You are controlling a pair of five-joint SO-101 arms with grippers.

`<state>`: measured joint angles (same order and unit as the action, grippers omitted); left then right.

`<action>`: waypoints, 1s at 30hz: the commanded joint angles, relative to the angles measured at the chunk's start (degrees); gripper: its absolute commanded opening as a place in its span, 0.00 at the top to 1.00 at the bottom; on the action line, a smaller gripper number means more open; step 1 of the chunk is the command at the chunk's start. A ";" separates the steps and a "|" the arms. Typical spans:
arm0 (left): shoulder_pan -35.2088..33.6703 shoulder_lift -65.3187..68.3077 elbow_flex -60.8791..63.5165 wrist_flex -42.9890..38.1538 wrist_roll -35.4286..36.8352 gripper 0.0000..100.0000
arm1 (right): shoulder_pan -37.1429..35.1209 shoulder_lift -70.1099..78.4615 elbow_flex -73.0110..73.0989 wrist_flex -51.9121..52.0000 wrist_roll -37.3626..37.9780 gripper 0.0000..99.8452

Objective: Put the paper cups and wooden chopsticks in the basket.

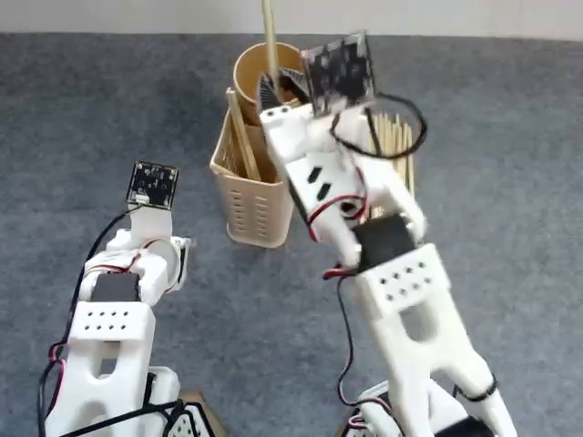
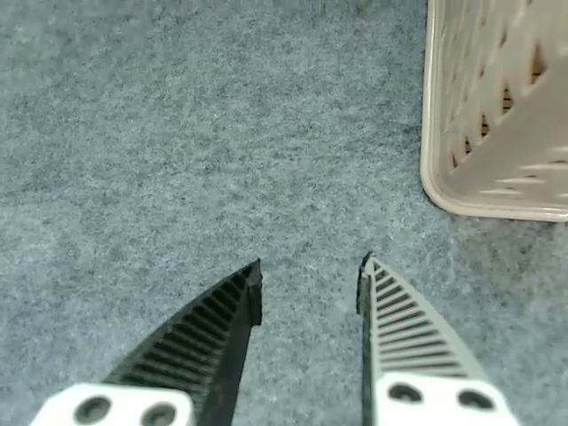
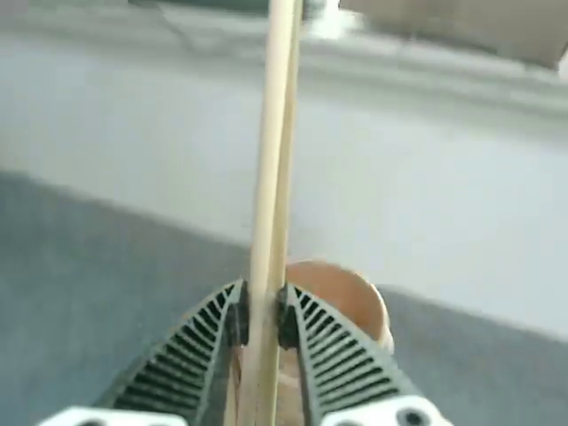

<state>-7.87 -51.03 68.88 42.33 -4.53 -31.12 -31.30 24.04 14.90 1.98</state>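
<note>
A: Start close in. What is the left claw [image 2: 311, 262] doing?

B: It hangs released over the carpet [image 2: 177, 133], jaws apart with nothing between them. A corner of the basket [image 2: 444, 169] is near it.

A: And the right claw [image 3: 264, 306]?

B: It's clenched on the chopsticks [image 3: 277, 133], which look like 2 pressed together. The grip is low and they stand almost upright. From above, that arm reaches over the basket, with the chopsticks over the cup at its far end.

A: Is the cup inside?

B: It seems to sit in the far end, but I can't rule out that it stands just behind.

A: So how should the drop go?

B: I'd judge this the lowering step. Keep the chopsticks vertical and bring the tips down below the rim before the jaws let go. If they are released high, they could bounce off an edge and fall out. Aim for the open space, not the cup's mouth, where their length might tip it. Steer clear of the leaning sticks [image 1: 241, 137] already inside.

A: Anything else nearby?

B: There's a bundle [image 1: 396, 137] of more sticks past the right arm. I can't tell whether it's in the basket or beside it.

A: What about the surface?

B: It's grey, short-pile carpet all round. It's soft, so a dropped stick should not roll far.

A: And beyond?

B: A pale wall [image 3: 444, 177] meets the carpet's far edge.
</note>
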 commanded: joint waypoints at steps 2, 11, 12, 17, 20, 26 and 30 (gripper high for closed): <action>0.66 -1.10 -0.22 -0.79 0.18 0.80 | -0.40 1.80 5.58 -14.73 -0.70 1.00; 0.66 -1.10 -0.22 -0.79 0.18 0.80 | -0.13 2.68 5.41 -2.95 -0.53 0.83; 0.66 -1.10 -0.22 -0.79 0.18 0.80 | -0.40 1.89 4.70 0.57 -0.53 0.80; 0.66 -1.10 -0.22 -0.79 0.18 0.80 | -0.40 -2.68 -0.84 10.95 -0.44 0.78; 0.66 -1.10 -0.22 -0.79 0.18 0.80 | -0.22 -5.85 -1.19 11.47 -0.62 0.78; 0.66 -1.10 -0.22 -0.79 0.18 0.80 | 11.65 -20.53 6.20 23.52 -0.44 0.78; 0.66 -1.10 -0.22 -0.79 0.18 0.80 | 20.70 -22.90 8.75 32.13 3.87 0.78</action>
<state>-7.87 -51.03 68.88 42.33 -4.53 -16.53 -52.31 32.40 41.63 2.24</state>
